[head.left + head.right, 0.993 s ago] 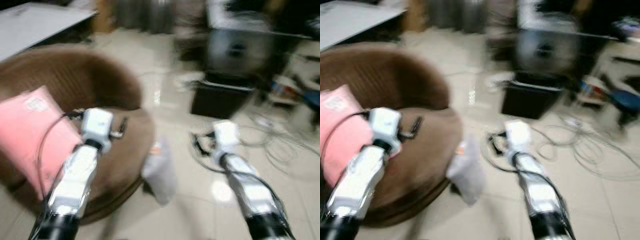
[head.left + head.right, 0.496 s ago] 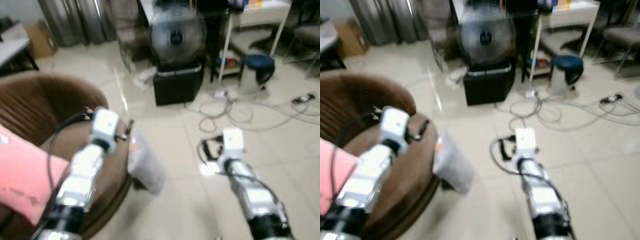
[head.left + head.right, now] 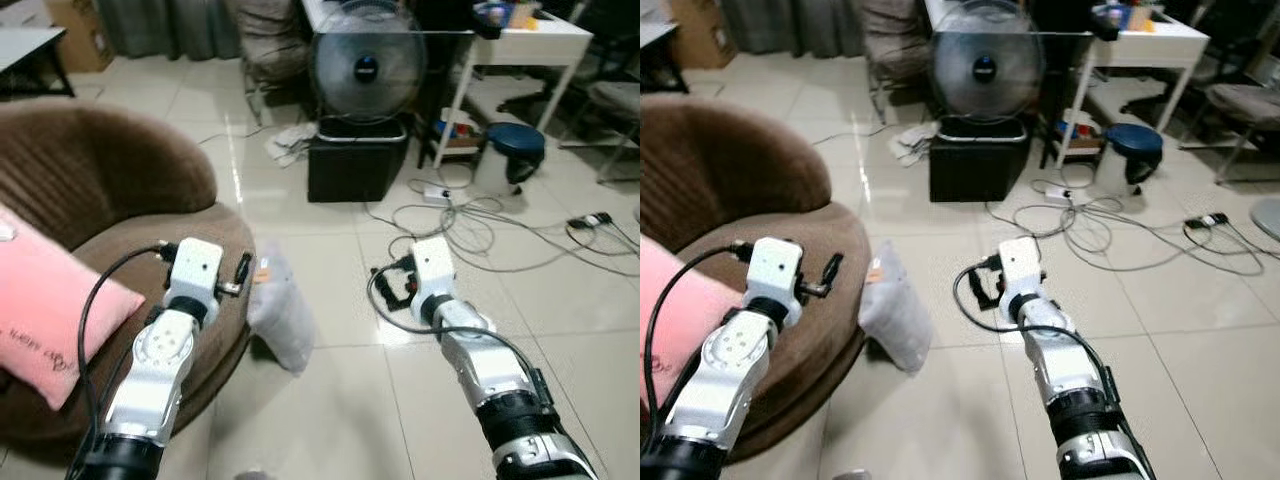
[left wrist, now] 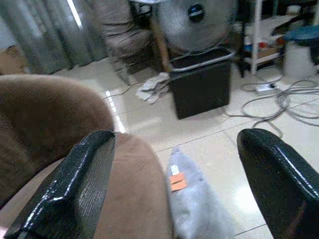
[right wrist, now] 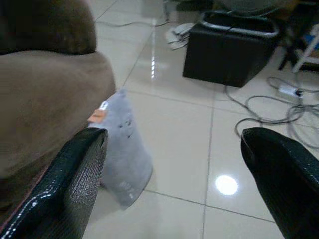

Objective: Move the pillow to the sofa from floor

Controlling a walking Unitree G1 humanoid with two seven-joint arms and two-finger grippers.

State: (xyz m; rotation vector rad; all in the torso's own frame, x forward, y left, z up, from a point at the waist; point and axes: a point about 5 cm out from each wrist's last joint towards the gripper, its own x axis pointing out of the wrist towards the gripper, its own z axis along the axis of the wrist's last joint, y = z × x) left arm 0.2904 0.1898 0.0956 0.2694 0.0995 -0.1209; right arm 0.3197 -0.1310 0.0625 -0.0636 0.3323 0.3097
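A grey pillow point(image 3: 278, 318) with an orange tag stands on the tiled floor, leaning against the front of the round brown sofa point(image 3: 110, 180). A pink pillow point(image 3: 40, 310) lies on the sofa seat. My left gripper point(image 3: 240, 272) is held out over the sofa's front edge, just left of the grey pillow. In the left wrist view, the fingers point(image 4: 75, 184) stand wide apart with the pillow point(image 4: 192, 209) beyond them. My right gripper point(image 3: 392, 285) hovers above the floor to the pillow's right, open, and the pillow point(image 5: 122, 149) lies ahead of it.
A standing fan point(image 3: 365, 60) rises behind a black box point(image 3: 358, 160) further back. Loose cables point(image 3: 480, 230) and a power strip point(image 3: 437, 194) sprawl on the floor to the right. A white table point(image 3: 510, 40) and a blue stool point(image 3: 518, 140) stand at the back right.
The camera has swung and steadied, so the picture is sharp now. Both arms stay held out ahead, and the grey pillow still leans on the sofa.
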